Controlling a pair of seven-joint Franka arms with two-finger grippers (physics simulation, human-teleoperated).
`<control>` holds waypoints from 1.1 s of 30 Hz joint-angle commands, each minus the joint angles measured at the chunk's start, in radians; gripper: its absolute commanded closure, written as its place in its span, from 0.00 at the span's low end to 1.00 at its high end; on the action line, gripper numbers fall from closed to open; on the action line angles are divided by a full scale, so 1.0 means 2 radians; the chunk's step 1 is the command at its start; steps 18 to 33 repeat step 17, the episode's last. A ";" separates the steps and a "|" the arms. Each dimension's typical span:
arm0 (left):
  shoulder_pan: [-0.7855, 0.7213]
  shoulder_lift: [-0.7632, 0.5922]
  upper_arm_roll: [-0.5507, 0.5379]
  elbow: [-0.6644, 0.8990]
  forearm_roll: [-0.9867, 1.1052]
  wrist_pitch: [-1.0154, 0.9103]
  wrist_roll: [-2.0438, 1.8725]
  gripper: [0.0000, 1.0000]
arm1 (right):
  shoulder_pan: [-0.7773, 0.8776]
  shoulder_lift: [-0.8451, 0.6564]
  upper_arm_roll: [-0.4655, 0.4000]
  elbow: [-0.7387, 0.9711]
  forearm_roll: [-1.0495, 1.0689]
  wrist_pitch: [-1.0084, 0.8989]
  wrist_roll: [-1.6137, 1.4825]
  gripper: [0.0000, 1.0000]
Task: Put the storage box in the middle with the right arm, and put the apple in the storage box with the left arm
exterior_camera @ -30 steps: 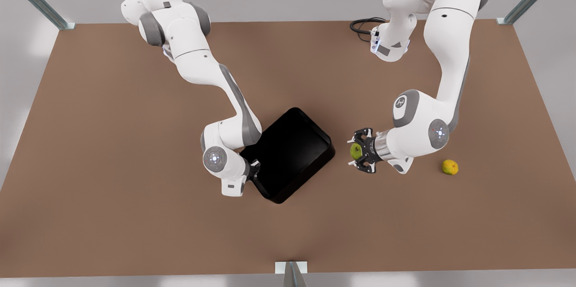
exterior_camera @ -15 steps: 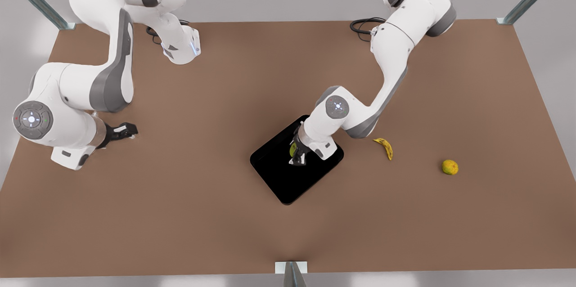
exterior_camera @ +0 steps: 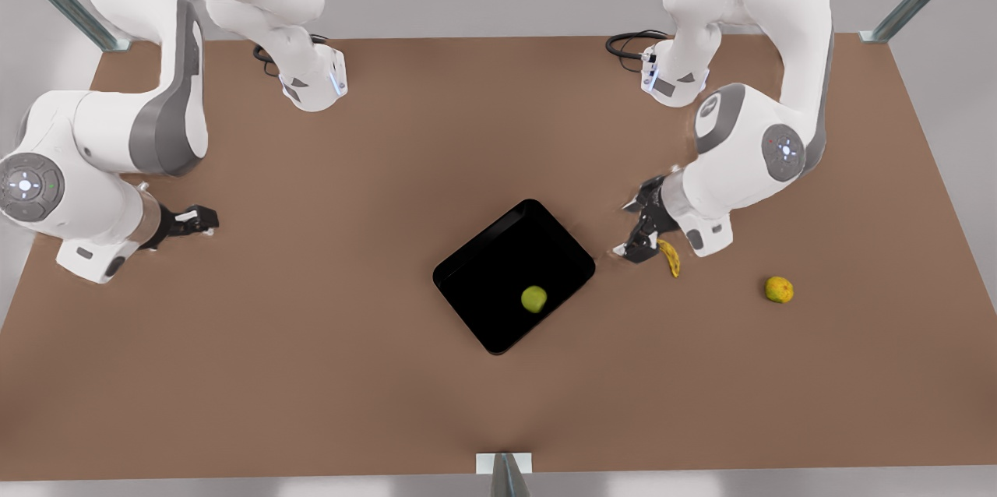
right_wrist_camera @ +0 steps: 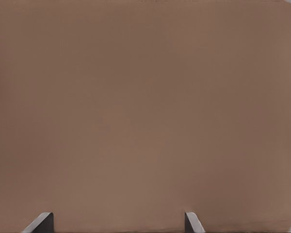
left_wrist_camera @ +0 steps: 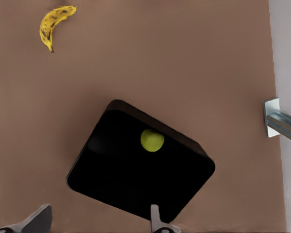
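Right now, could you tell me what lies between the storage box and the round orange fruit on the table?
In the front view, the banana lies between the storage box and the orange fruit, with the left pincer hanging open beside it.

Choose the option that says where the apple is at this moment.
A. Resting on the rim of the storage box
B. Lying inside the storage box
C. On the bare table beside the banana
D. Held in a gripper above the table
B. The apple lies on the floor of the storage box, with no gripper touching it.
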 commanded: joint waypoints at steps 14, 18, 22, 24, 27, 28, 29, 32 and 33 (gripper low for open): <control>-0.023 -0.167 0.116 -0.109 0.138 -0.086 0.612 0.00 | -0.007 0.004 0.002 -0.014 0.002 0.005 0.032 0.00; -0.023 -0.166 0.110 -0.112 0.143 -0.081 0.644 0.00 | -0.007 0.004 0.002 -0.014 0.002 0.005 0.031 0.00; -0.023 -0.166 0.110 -0.112 0.143 -0.081 0.644 0.00 | -0.007 0.004 0.002 -0.014 0.002 0.005 0.031 0.00; -0.023 -0.166 0.110 -0.112 0.143 -0.081 0.644 0.00 | -0.007 0.004 0.002 -0.014 0.002 0.005 0.031 0.00; -0.023 -0.166 0.110 -0.112 0.143 -0.081 0.644 0.00 | -0.007 0.004 0.002 -0.014 0.002 0.005 0.031 0.00; -0.023 -0.166 0.110 -0.112 0.143 -0.081 0.644 0.00 | -0.007 0.004 0.002 -0.014 0.002 0.005 0.031 0.00; -0.023 -0.166 0.110 -0.112 0.143 -0.081 0.644 0.00 | -0.007 0.004 0.002 -0.014 0.002 0.005 0.031 0.00; -0.023 -0.166 0.110 -0.112 0.143 -0.081 0.644 0.00 | -0.007 0.004 0.002 -0.014 0.002 0.005 0.031 0.00; -0.023 -0.166 0.110 -0.112 0.143 -0.081 0.644 0.00 | -0.007 0.004 0.002 -0.014 0.002 0.005 0.031 0.00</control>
